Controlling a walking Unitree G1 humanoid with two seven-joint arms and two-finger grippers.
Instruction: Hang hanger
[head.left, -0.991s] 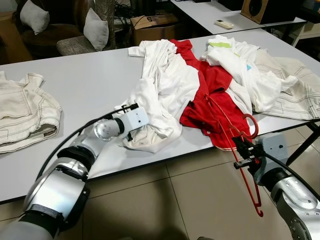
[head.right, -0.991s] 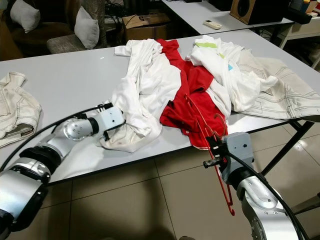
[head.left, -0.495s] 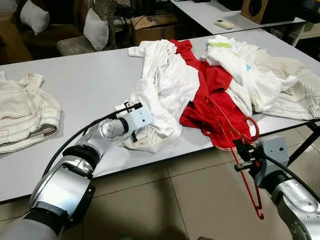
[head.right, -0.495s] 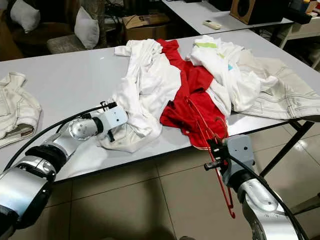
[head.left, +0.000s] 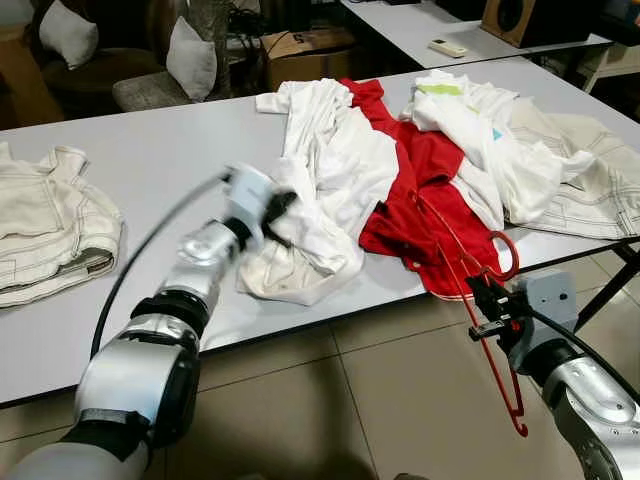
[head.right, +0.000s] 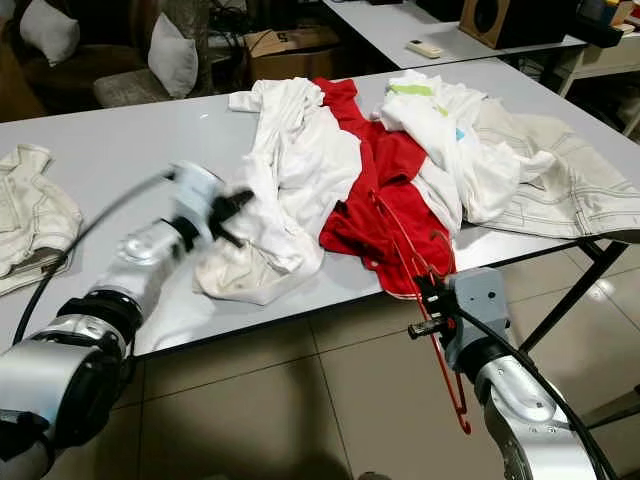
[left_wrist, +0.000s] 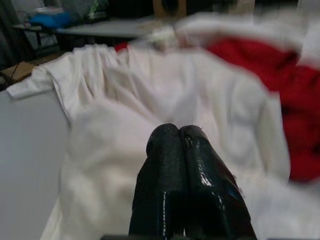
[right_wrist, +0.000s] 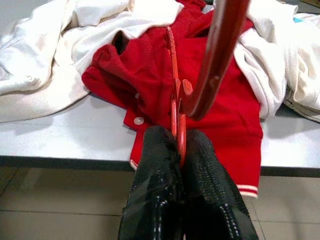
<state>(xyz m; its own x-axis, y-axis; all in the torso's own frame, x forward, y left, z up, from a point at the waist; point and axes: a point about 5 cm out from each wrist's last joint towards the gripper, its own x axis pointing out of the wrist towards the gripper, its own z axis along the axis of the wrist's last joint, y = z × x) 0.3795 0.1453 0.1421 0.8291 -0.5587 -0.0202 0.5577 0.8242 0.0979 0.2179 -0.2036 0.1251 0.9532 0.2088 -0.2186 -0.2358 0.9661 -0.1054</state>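
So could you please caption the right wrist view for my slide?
Right gripper shut on red hanger, red shirt draped over the table edge beyond.

Left claw (head.left: 268, 205) motion-blurred against the crumpled white cotton shirt (head.left: 330, 175). Thin red plastic hanger (head.left: 480, 300): upper part lost against red garment (head.left: 425, 205).

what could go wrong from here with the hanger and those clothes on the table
The right pincer pinches only the thin wire of the red hanger, so it could twist or slip out. The hanger's upper part lies against the red garment at the table edge, so pulling might snag it and drag it to the floor. The left pincer, shut and blurred by motion over the white garment, could catch that fabric.
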